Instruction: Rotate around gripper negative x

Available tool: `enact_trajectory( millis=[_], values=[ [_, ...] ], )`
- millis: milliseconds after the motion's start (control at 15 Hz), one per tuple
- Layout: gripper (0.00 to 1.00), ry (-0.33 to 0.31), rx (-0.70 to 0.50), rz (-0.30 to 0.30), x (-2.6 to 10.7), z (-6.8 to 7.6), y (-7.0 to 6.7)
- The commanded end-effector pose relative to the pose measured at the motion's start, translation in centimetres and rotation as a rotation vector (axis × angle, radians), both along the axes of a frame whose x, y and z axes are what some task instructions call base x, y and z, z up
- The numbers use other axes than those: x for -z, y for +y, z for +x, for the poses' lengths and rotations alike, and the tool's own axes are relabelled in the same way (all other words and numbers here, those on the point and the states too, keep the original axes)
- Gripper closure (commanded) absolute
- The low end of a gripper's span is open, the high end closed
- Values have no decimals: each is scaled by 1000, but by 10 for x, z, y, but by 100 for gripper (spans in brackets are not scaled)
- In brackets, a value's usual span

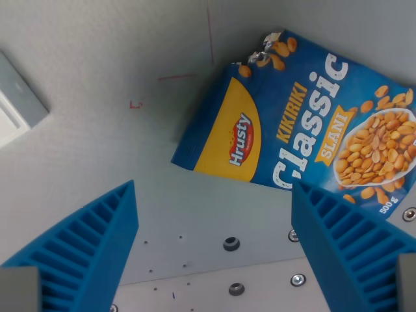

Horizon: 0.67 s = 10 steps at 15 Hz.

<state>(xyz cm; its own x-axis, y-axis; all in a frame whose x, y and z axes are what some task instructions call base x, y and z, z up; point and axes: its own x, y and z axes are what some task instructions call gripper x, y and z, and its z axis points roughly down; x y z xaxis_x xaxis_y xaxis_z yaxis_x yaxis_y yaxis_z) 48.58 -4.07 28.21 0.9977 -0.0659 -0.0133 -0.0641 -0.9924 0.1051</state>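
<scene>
Grey table under peanut bag, spread blue fingers empty.

Two blue ribbed plastic fingers rise from the bottom corners of the wrist view, the jaws standing wide apart with nothing between them. Beyond them a blue and yellow peanut bag printed "Kikiriki Classic" lies flat and tilted on the pale grey desk, its lower edge partly hidden behind the finger on the wrist view's right. A white rectangular block sits at the left edge.
</scene>
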Motion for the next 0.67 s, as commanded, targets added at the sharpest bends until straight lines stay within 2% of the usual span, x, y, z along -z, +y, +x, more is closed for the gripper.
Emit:
enact_trajectory(
  millis=[67,667],
  values=[
    [0,15,15,-211,-1,0,3],
    [0,24,14,-330,-1,0,3]
  ],
)
